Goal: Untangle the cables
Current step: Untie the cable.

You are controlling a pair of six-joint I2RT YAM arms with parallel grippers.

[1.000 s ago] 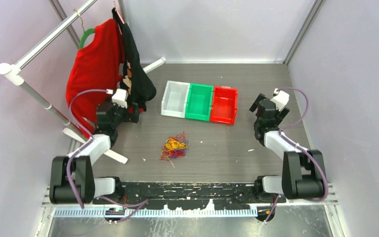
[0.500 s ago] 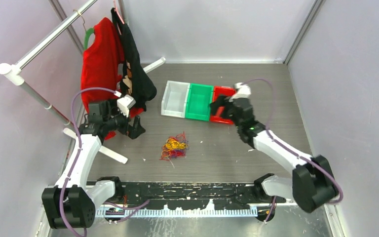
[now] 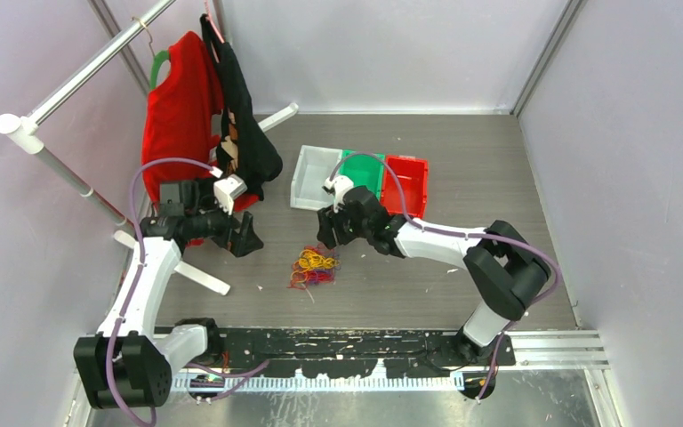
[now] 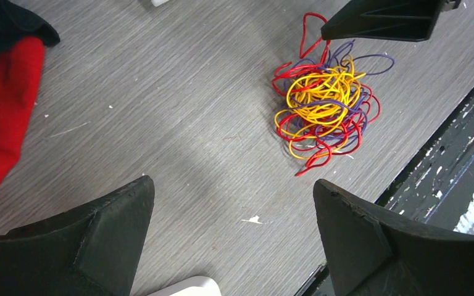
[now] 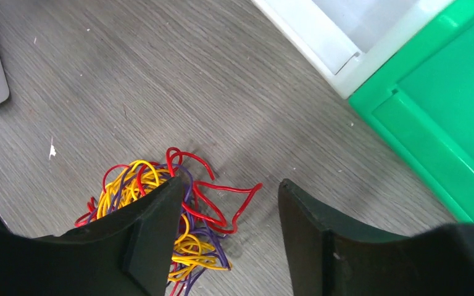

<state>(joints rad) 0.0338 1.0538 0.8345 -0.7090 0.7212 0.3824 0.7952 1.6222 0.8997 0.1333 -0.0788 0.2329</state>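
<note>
The cables (image 3: 314,265) lie as 1 tangled heap of red, yellow-orange and purple loops on the grey counter (image 3: 462,169). In the top view the heap is a little left of centre, below a row of 3 bins. In the left wrist view it sits in the upper right, with a red loop sticking out at its top edge.

The right end effector (image 3: 327,233) hangs just above and right of the heap in the top view. Its 2 fingers stand apart with nothing clamped. In the right wrist view 1 finger (image 5: 148,240) overlaps the heap, and a red loop shows in the gap between the fingers.

The left end effector (image 3: 242,238) is left of the heap and apart from it, fingers spread wide and holding nothing.

The white bin (image 3: 307,182), green bin (image 3: 362,171) and red bin (image 3: 406,185) touch side by side. In the upper left, a red garment (image 3: 178,116) and a black garment (image 3: 245,133) hang from a rack (image 3: 80,80).
</note>
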